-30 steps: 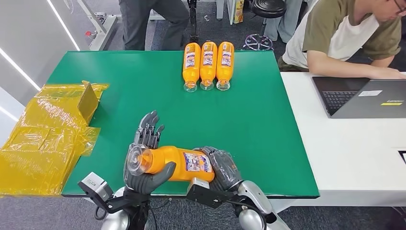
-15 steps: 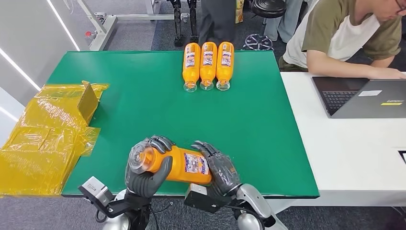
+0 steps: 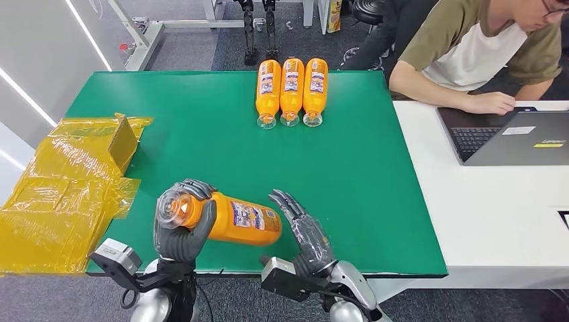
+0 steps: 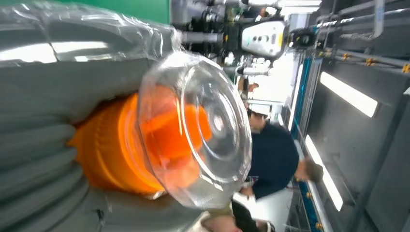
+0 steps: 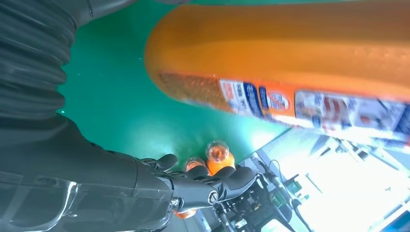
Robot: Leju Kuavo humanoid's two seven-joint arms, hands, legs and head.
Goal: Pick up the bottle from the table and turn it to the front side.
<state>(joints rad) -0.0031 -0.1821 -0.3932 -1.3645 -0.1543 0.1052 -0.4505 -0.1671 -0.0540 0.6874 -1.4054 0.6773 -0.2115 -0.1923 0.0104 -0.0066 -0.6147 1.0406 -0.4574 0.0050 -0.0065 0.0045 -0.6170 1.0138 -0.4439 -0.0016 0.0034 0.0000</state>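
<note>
An orange bottle (image 3: 243, 220) with a clear cap and a blue-and-white label lies sideways above the near edge of the green table (image 3: 201, 134). My left hand (image 3: 178, 233) grips it around the neck, just behind the cap. The left wrist view has the clear cap (image 4: 193, 130) close up, with grey fingers (image 4: 43, 164) wrapped around the orange neck. My right hand (image 3: 305, 231) is open beside the bottle's base, fingers spread and apart from it. In the right wrist view the bottle (image 5: 290, 63) hangs over the table, beyond the spread fingers (image 5: 203, 181).
Three more orange bottles (image 3: 291, 90) lie side by side at the table's far edge. Yellow plastic wrapping (image 3: 60, 188) covers the left side. To the right, a person (image 3: 483, 47) works at a laptop (image 3: 510, 134) on a white table (image 3: 483, 221).
My right hand has let go of the bottle's base and spread its fingers. My left hand closed around the neck and carried the bottle a little to the left.
</note>
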